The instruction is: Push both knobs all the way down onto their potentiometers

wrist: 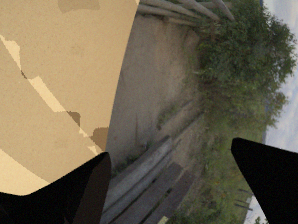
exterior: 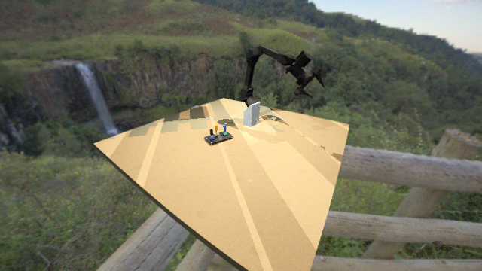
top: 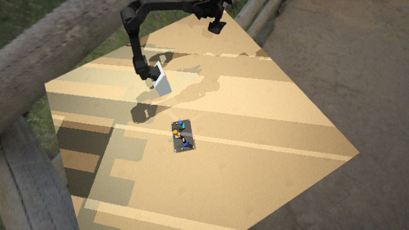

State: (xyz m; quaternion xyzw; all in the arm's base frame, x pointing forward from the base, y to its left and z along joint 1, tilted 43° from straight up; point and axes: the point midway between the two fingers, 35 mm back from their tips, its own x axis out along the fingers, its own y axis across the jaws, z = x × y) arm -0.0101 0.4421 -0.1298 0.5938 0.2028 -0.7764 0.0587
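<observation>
The dark circuit board (top: 188, 130) (exterior: 227, 137) stands on the table, small in the top and exterior views. It bears a blue knob (top: 181, 122) (exterior: 224, 128) above a green part, an orange knob (top: 175, 131) (exterior: 216, 128) above a pale part, and a black knob (top: 183, 140) (exterior: 212, 132) above a blue part. All look upright; gaps under the knobs are too small to judge. My gripper (exterior: 317, 91) (wrist: 173, 153) is open and empty, high up and far from the board. In the wrist view its fingers stand wide apart, and the board is not in view.
A pale grey block (top: 163, 87) (exterior: 253, 114) stands by the arm's base, between the base and the board. The wooden table (top: 217, 185) (exterior: 196, 181) bears shadows of the arm. The gripper hangs near a table corner, whose edge (wrist: 119, 85) shows in the wrist view.
</observation>
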